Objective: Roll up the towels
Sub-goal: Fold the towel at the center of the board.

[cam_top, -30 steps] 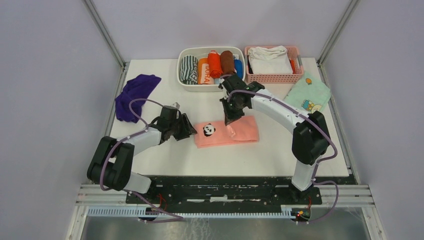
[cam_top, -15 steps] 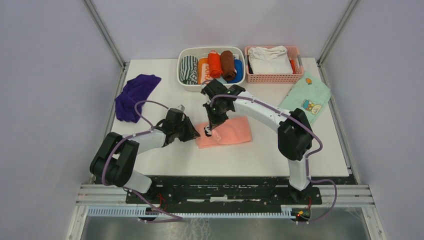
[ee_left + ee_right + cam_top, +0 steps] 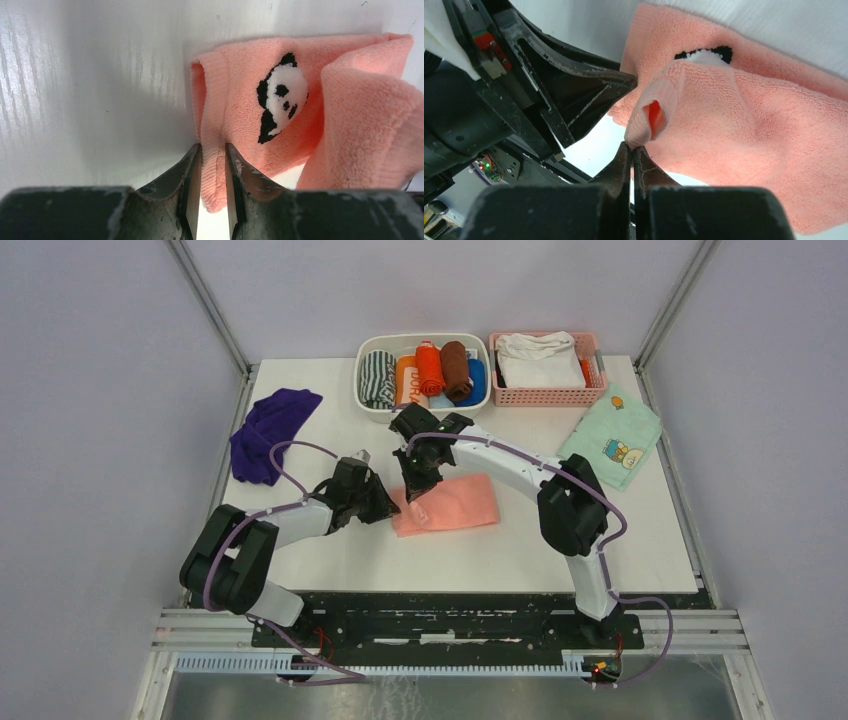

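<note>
The salmon-pink towel [image 3: 455,504] lies at the table's middle, folded, with a panda patch [image 3: 282,95]. My left gripper [image 3: 388,502] is shut on its left edge [image 3: 215,165]. My right gripper [image 3: 418,502] is shut on a folded-over corner of the same towel [image 3: 651,120], held close beside the left gripper's fingers [image 3: 589,95] and covering the panda in the top view. The deep purple towel [image 3: 268,430] lies crumpled at the far left of the table, untouched.
A white bin [image 3: 370,405] of rolled cloths and a pink basket [image 3: 545,395] with a white folded cloth stand at the back. A mint-green cartoon-print cloth [image 3: 612,438] lies at the right.
My right gripper has carried the pink towel's right end leftward over the panda toward the left gripper, shortening the towel. The left gripper has stayed at the left edge.
</note>
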Robot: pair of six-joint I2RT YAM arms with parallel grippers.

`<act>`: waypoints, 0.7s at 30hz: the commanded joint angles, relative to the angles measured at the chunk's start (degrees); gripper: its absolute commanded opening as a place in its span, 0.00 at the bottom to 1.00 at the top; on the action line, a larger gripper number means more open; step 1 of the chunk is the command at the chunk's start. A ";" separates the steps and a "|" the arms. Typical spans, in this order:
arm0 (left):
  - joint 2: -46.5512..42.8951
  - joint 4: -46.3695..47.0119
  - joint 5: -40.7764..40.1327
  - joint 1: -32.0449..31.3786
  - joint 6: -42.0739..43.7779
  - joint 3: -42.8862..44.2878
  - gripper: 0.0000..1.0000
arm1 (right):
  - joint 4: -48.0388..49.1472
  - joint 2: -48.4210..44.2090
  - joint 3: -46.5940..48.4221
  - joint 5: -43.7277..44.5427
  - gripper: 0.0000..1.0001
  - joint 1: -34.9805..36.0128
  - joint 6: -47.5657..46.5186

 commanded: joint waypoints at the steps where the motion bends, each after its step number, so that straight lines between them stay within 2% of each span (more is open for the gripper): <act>1: -0.39 0.32 -1.40 -0.52 -1.03 -0.94 0.30 | 3.42 1.71 3.01 0.20 0.02 0.31 1.66; 17: -0.55 0.24 -2.30 -1.31 -1.25 -1.37 0.30 | 8.39 7.47 4.34 -3.32 0.06 0.26 4.84; 21: -0.90 -0.48 -2.98 -1.37 -1.31 -1.32 0.31 | 8.32 8.21 4.68 -4.71 0.13 0.31 4.91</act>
